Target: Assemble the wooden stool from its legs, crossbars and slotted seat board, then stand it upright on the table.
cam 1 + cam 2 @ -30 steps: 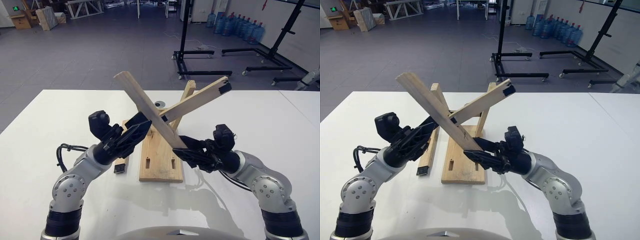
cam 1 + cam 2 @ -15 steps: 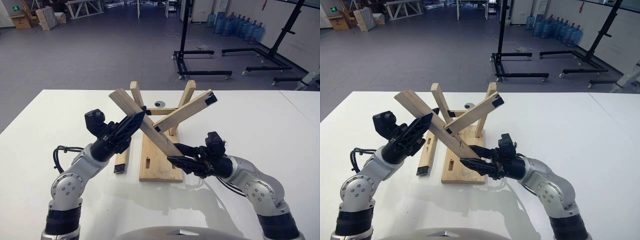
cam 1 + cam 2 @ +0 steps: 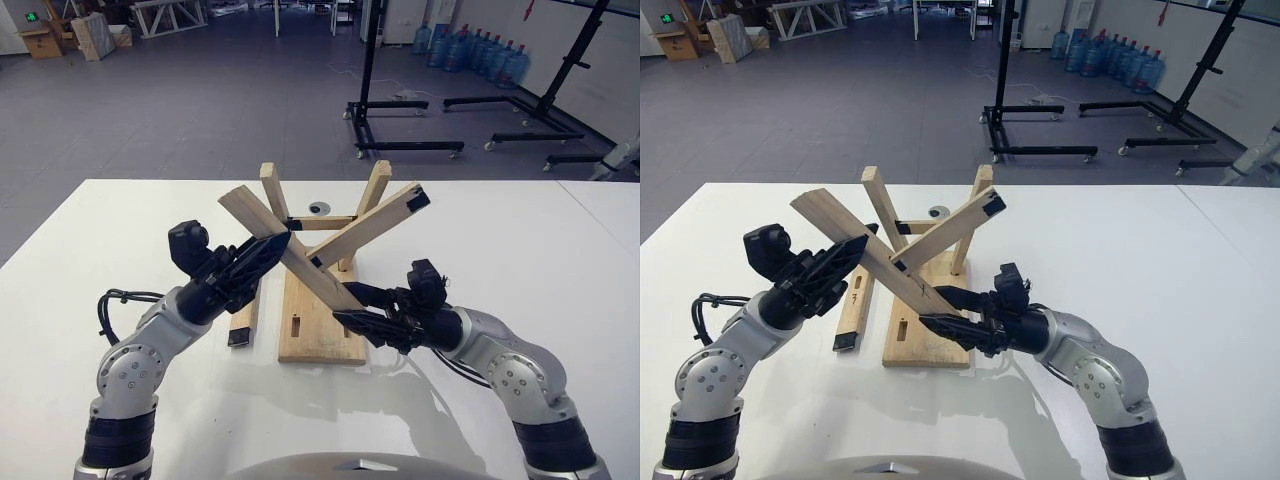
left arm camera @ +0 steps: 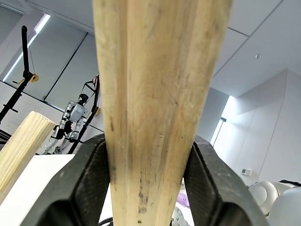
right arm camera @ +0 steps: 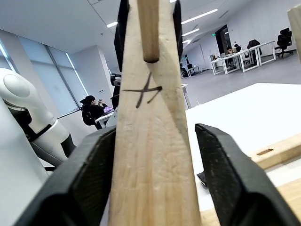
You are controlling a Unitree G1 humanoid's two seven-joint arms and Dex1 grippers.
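Note:
A wooden leg with a crossbar joined to its side is held above the slotted seat board (image 3: pixel 322 330), which lies flat on the white table. My left gripper (image 3: pixel 270 250) is shut on the upper part of the leg (image 3: pixel 372 222). My right gripper (image 3: pixel 350 306) is shut on the low end of the same leg (image 3: pixel 262 220), which rises to the left. That leg (image 5: pixel 150 141) bears a pencilled X and has a dowel above it. Behind them, a pair of legs (image 3: pixel 270 188) joined by a crossbar (image 3: pixel 322 222) stands in a V at the board's far end.
A loose leg (image 3: pixel 243 322) with a black tip lies on the table left of the seat board. A round grommet (image 3: pixel 320 208) sits in the table behind the parts. Black wheeled stands (image 3: pixel 400 110) are on the floor beyond the far edge.
Both arms have lowered the leg with its joined crossbar toward the seat board; the upper ends now sit lower, and the V-shaped leg pair behind them shows.

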